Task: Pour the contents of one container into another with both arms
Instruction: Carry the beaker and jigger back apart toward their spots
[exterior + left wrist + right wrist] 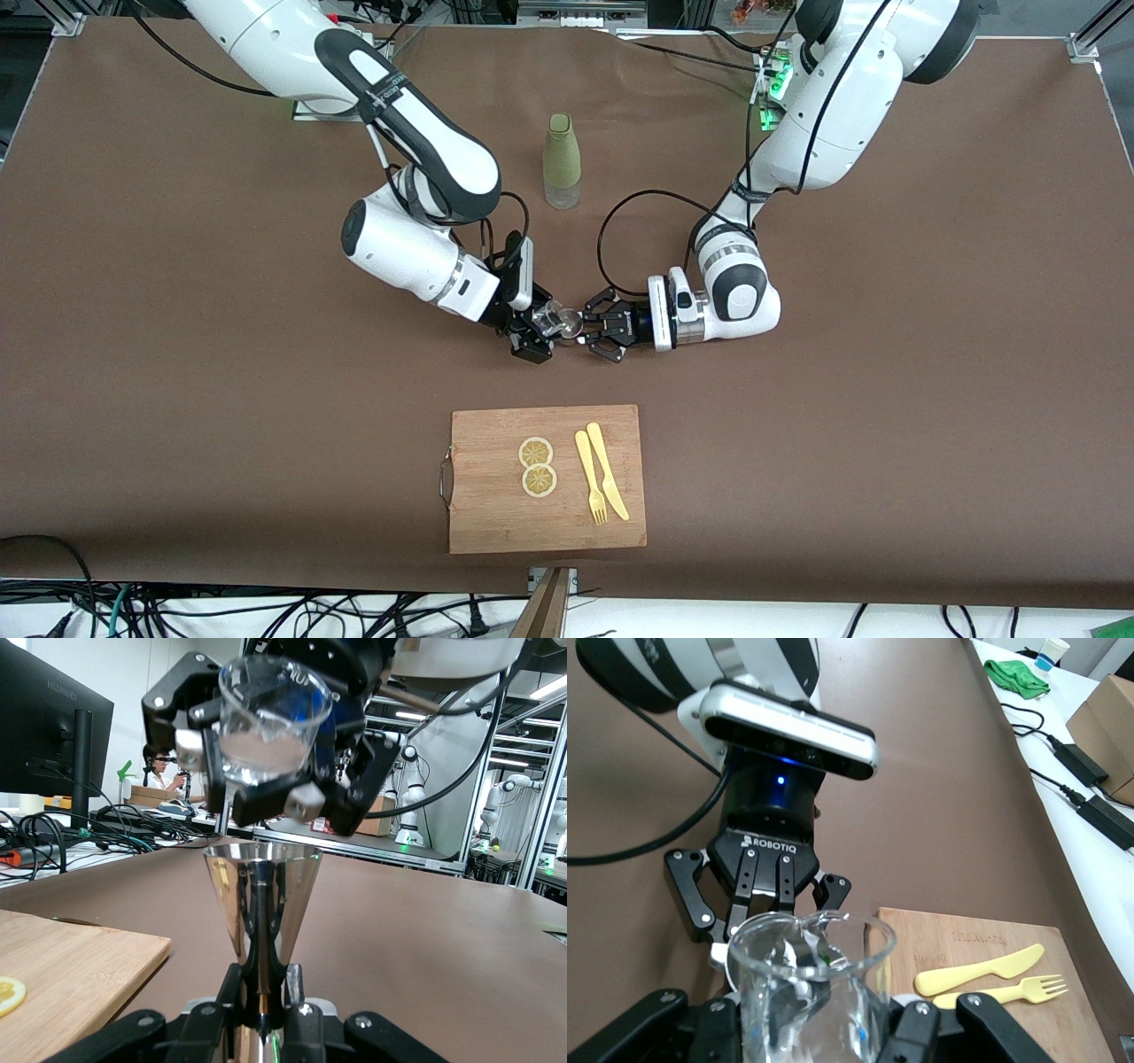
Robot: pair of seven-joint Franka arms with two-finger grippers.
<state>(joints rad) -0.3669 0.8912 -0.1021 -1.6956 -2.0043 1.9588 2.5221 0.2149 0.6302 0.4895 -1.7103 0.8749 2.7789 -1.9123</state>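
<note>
My right gripper is shut on a clear glass beaker over the middle of the table. The beaker is tilted with its mouth toward my left gripper and hangs just above a metal jigger. My left gripper is shut on the narrow waist of that jigger, which stands upright with its cone open upward. In the right wrist view the beaker fills the space between my right gripper's jaws, and my left gripper faces it closely. I cannot tell what the beaker holds.
A green bottle stands upright farther from the front camera than the grippers. A wooden cutting board lies nearer to that camera, carrying two lemon slices, a yellow knife and a yellow fork.
</note>
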